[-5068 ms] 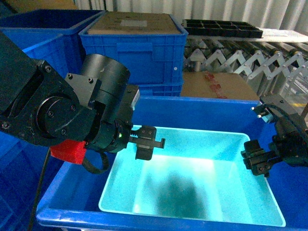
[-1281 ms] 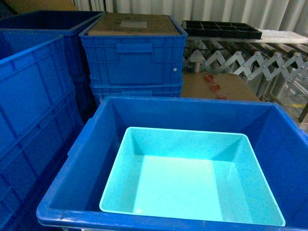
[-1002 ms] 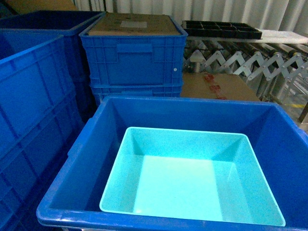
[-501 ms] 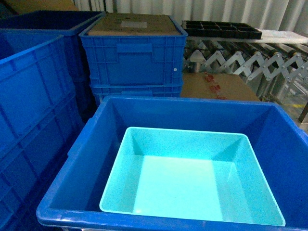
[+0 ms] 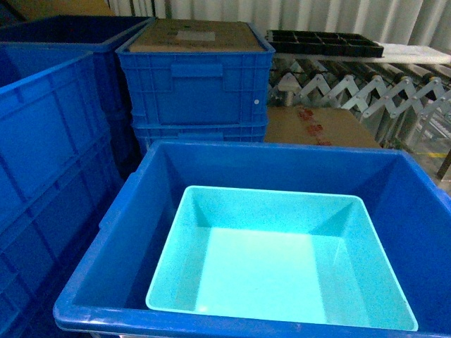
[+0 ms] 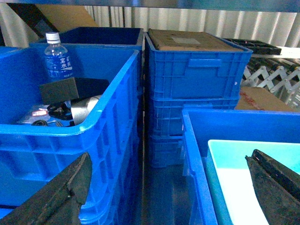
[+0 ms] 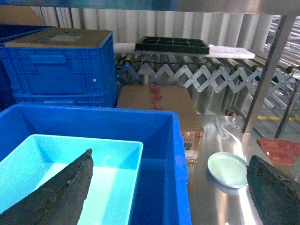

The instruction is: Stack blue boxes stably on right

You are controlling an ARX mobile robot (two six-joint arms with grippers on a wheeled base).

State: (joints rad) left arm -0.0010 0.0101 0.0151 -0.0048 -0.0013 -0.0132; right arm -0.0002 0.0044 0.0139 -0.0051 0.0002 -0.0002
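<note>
One light turquoise blue box [image 5: 268,274] sits empty and level inside a big dark-blue crate [image 5: 268,148]. Neither gripper shows in the head view. In the left wrist view my left gripper [image 6: 168,157] is open, hanging above the gap to the left of that crate [image 6: 192,140], with the tub's corner [image 6: 234,168] beside its right finger. In the right wrist view my right gripper [image 7: 171,154] is open and wide, straddling the crate's right wall [image 7: 173,140]. The tub [image 7: 108,159] lies under its left finger [image 7: 65,192]. Nothing is held.
A dark-blue crate [image 6: 108,108] on the left holds a water bottle [image 6: 58,56] and dark parts. Stacked blue crates [image 5: 194,77] stand behind. A cardboard box [image 5: 317,127], roller conveyor [image 5: 366,88] and black tray [image 5: 324,42] are at the back right. A pale plate [image 7: 227,169] lies on the steel table.
Five seconds ago both arms hung over the turquoise tub; they have since drawn back out of the head view. Over the last second nothing moves.
</note>
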